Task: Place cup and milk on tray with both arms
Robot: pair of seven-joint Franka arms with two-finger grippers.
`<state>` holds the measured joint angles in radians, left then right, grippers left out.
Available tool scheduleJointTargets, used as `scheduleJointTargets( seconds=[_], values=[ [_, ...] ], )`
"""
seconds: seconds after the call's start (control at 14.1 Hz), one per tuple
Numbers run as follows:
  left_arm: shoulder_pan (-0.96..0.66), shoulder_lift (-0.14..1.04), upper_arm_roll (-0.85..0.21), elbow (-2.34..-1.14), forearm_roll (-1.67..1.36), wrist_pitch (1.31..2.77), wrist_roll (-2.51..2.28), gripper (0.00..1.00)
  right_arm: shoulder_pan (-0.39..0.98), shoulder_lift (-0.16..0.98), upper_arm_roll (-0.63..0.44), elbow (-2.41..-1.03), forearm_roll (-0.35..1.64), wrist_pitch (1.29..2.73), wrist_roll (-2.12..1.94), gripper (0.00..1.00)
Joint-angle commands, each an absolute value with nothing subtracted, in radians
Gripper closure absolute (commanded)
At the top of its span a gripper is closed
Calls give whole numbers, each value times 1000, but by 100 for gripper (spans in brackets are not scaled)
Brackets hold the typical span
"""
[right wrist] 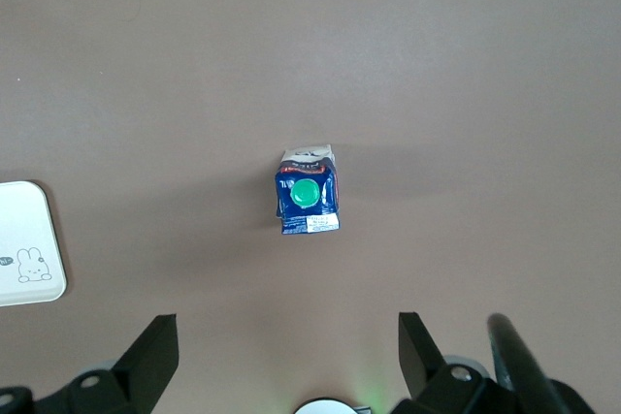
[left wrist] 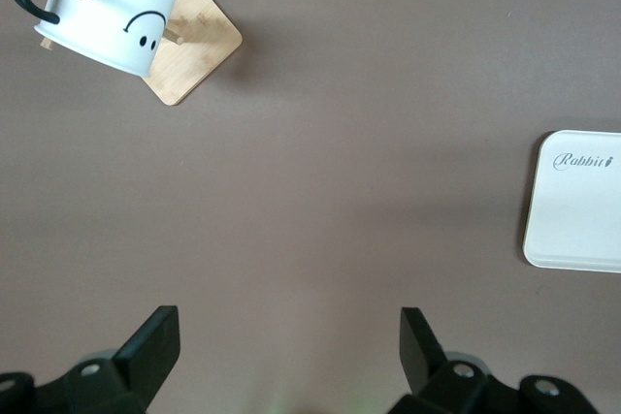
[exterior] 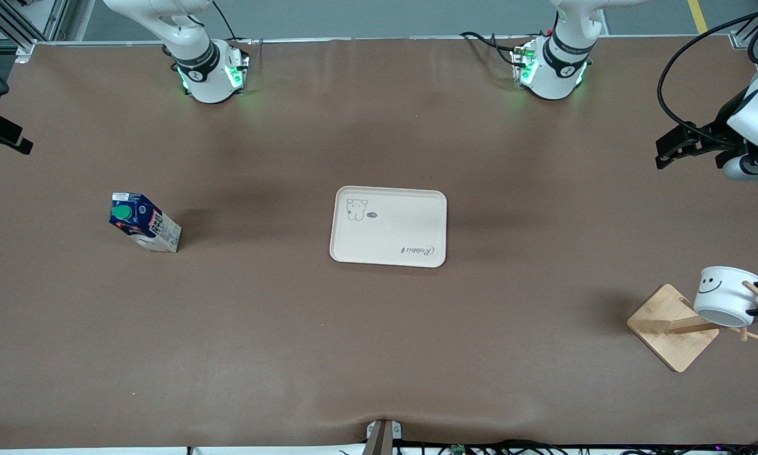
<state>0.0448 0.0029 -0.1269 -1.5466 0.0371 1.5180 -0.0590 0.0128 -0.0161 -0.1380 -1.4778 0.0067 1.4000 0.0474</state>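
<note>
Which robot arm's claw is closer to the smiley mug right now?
The left. The left gripper, open, hangs over bare table near the mug on its wooden rack. The right gripper, open, hangs over the milk carton at the right arm's end.

We see the cream tray (exterior: 388, 226) lying flat mid-worktop, the blue milk (exterior: 144, 223) upright toward the right arm's end, and the white smiley cup (exterior: 726, 295) hanging tilted on a rack peg toward the left arm's end.
</note>
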Motion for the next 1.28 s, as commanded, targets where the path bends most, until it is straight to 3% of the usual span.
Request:
scheduleJointTargets(
  seconds=[0.0, 0.78, 1.21],
  values=[
    [49, 12, -127, -1526, 38, 1516, -38, 0, 17, -5, -137, -1454, -11, 1394, 57, 0],
    [90, 44, -127, -1516, 38, 1546, -37, 0, 12, 6, -137, -1454, -6, 1394, 64, 0],
    [182, 37, -130, -1618, 22, 1759, -40, 0, 12, 9, -137, -1454, -6, 1394, 66, 0]
  ],
)
